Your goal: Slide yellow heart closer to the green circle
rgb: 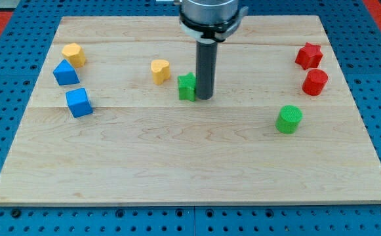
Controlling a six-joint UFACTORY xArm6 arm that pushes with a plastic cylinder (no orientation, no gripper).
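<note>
The yellow heart (160,70) lies on the wooden board, left of centre near the view's top. The green circle (288,119) stands far to its right and lower. My tip (204,98) is down on the board between them, right of the heart and touching or almost touching the right side of a green star (187,86). The star sits just lower right of the heart.
A yellow hexagon (74,54), a blue triangle (65,73) and a blue cube (79,102) cluster at the view's left. A red star (309,56) and a red cylinder (315,82) sit at the right. The board's edge (190,200) runs along the bottom.
</note>
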